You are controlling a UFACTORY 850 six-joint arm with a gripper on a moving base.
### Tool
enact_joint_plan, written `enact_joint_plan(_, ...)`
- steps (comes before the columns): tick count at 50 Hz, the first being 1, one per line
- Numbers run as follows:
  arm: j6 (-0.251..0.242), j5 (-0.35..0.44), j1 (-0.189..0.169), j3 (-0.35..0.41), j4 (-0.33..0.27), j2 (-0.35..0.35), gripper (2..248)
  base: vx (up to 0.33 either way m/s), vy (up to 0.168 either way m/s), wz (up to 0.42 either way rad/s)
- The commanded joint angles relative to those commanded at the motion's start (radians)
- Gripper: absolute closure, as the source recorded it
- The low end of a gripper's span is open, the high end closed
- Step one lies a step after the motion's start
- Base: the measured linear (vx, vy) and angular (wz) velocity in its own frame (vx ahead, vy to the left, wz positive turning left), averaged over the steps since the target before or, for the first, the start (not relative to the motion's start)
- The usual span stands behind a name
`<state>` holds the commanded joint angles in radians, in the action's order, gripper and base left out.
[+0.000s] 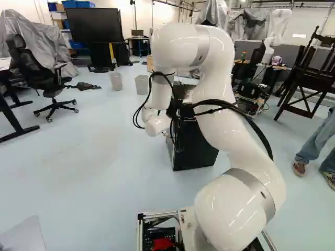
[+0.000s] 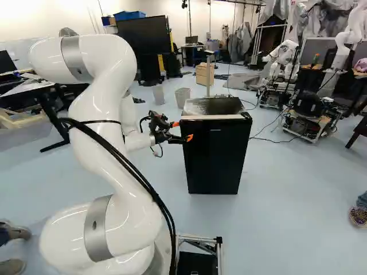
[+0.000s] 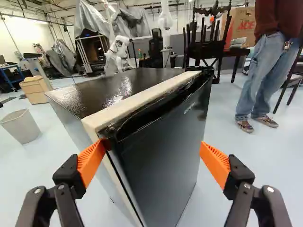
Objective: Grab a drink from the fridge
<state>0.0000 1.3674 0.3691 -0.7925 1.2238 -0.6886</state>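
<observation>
One tool (image 2: 182,131) hung wide open by a top front corner of the closed black fridge (image 2: 215,160); two bins (image 2: 182,98) stood beyond.

Beside the top of the black fridge (image 2: 215,157), the gripper (image 2: 182,131) is held with fingers spread, perhaps touching it.

- A black office chair (image 1: 34,68) stands beside a desk (image 1: 4,64)
- A wide dark screen (image 1: 96,25)
- A pale bin (image 2: 182,98) near another bin (image 2: 158,94)
- A wooden box (image 2: 205,74) rests on the floor (image 2: 298,189)
- Grey sheeting (image 1: 23,39), probably plastic, hangs in folds
</observation>
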Motion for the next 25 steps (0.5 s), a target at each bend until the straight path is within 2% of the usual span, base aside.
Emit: enact_joint_plan(25,0.0,0.0,0.024,0.09,0.0,0.048,3,0.0,0.0,0.0)
